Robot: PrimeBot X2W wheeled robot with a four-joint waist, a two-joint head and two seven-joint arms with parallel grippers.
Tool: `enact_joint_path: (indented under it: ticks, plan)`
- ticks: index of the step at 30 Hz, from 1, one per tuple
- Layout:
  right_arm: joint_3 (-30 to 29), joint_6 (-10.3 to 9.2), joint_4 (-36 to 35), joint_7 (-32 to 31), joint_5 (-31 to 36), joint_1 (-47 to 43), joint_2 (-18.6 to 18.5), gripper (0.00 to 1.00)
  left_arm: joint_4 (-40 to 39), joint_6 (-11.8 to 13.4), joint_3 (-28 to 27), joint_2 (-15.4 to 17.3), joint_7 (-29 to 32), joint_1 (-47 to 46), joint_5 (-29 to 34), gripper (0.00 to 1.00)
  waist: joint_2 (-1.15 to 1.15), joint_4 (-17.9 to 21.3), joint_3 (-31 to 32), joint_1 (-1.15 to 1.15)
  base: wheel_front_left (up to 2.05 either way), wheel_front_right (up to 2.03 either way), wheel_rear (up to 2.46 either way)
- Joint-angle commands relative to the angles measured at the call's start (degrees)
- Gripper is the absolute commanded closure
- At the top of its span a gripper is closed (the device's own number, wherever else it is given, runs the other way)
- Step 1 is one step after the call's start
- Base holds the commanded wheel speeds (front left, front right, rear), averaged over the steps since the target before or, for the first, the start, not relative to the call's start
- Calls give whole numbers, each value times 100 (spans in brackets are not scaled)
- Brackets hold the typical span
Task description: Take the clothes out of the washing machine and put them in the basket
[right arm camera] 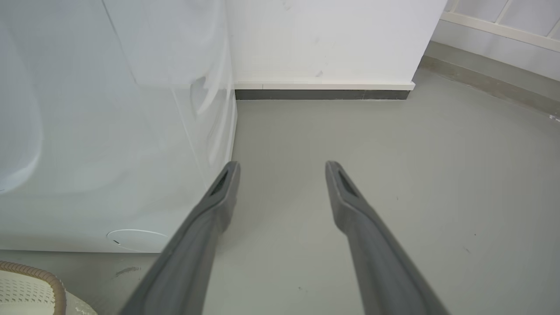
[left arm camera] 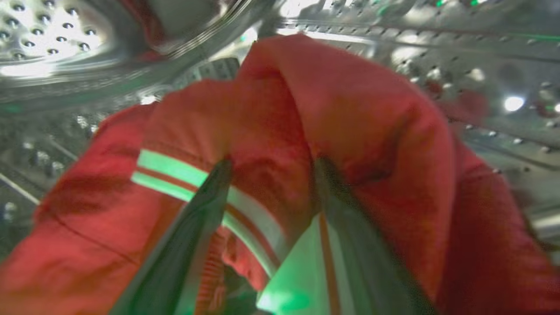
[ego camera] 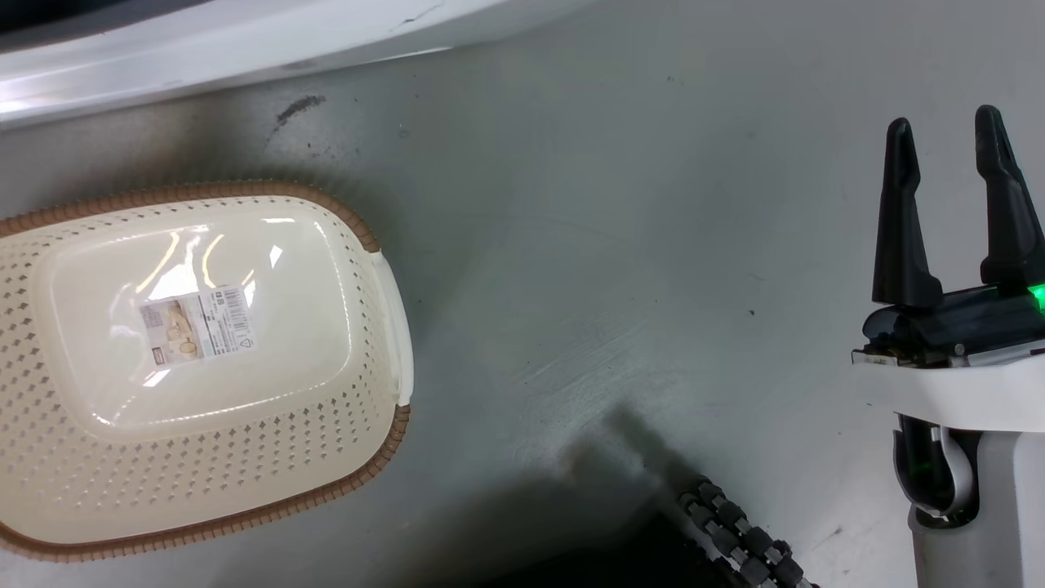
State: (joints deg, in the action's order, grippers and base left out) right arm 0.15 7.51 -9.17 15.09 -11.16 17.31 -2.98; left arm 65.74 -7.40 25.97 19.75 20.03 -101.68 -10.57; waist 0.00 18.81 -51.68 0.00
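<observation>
Inside the washing machine's perforated steel drum point(left arm camera: 52, 35), my left gripper point(left arm camera: 271, 168) stands open with its two fingers pushed into the clothes point(left arm camera: 350, 113), a bright red garment with white stripe trim. A fold of the fabric bulges between the fingers; the picture is blurred. The washing machine point(ego camera: 245, 49) shows as a white front panel point(right arm camera: 109, 131). On the grey floor in front of it sits the cream perforated basket point(ego camera: 351, 216) with a brown rim and a paper label on its floor; its corner point(right arm camera: 30, 284) shows at the lower left. My right gripper point(ego camera: 943, 122) hangs open over bare floor, right of the basket, holding nothing point(right arm camera: 282, 168).
A black roller-studded wheel of my base point(ego camera: 735, 531) sits at the bottom edge, between the basket and my right arm. A white wall with a dark baseboard point(right arm camera: 323, 94) stands past the machine's right side. Grey floor point(ego camera: 612, 245) stretches between basket and right gripper.
</observation>
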Motion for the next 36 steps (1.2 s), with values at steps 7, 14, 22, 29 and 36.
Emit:
enact_joint_path:
  ticks: [7, 14, 22, 29, 36]
  plan:
    - [59, -4, -13, 12, -112, 193, 18, 0, -48, -2, 628, 200, 482, -189, -376, 0, 0, 101, -243, 0, 0, 0, 0]
    - [110, -4, 23, 11, -157, 128, 18, 0, -115, -2, 982, 400, 295, -177, -611, 100, 0, 129, -244, 0, 0, 0, 0]
    - [138, -4, 64, 11, -20, 74, 18, 0, -162, -2, 1195, 524, -155, -111, -868, 100, 0, 48, -7, 0, 0, 0, 0]
    - [72, -4, 104, 12, 200, -16, 18, 0, -165, -2, 1190, 516, -792, 260, -1160, 100, 0, -148, 345, 0, 0, 0, 0]
    - [-26, -4, 192, 11, 461, -162, 16, 0, -244, -2, 1198, 341, -1696, 1037, -1555, 100, 0, -507, 894, 0, 0, 0, 0]
